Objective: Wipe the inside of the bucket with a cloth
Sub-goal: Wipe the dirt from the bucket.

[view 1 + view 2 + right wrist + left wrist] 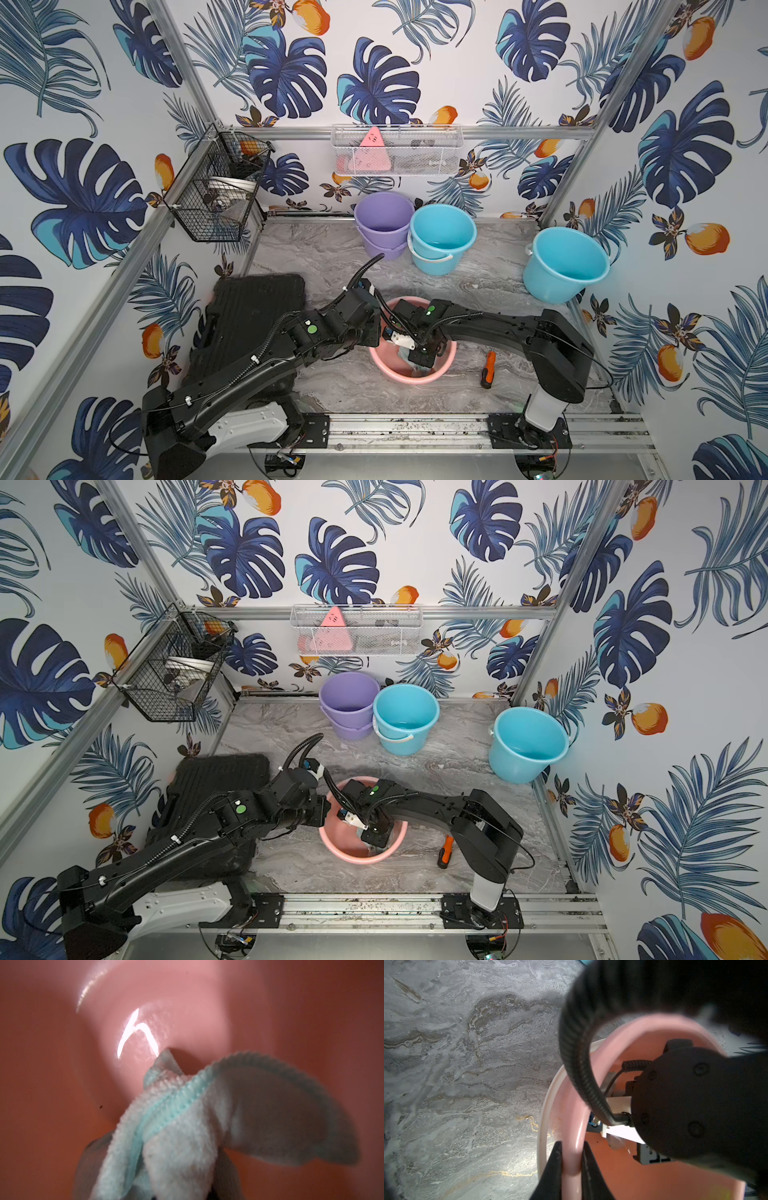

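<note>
A pink bucket [409, 379] [353, 857] stands on the marble floor between both arms. In the left wrist view my left gripper [572, 1165] is shut on the bucket's rim [635, 1021], one finger outside the wall and one inside. My right gripper [422, 359] reaches down into the bucket and is shut on the pale mint cloth [178, 1126]. The bunched cloth hangs from the jaws against the glossy pink inner wall [52, 1064]. A bit of the cloth [417, 368] [376, 848] shows beneath the right wrist in both top views.
Stacked purple buckets [382, 220] and a blue bucket [442, 237] stand at the back, another blue bucket [565, 262] at the right wall. An orange-handled tool [488, 370] lies right of the pink bucket. A black case [249, 324] lies under the left arm. Wire baskets hang on the walls.
</note>
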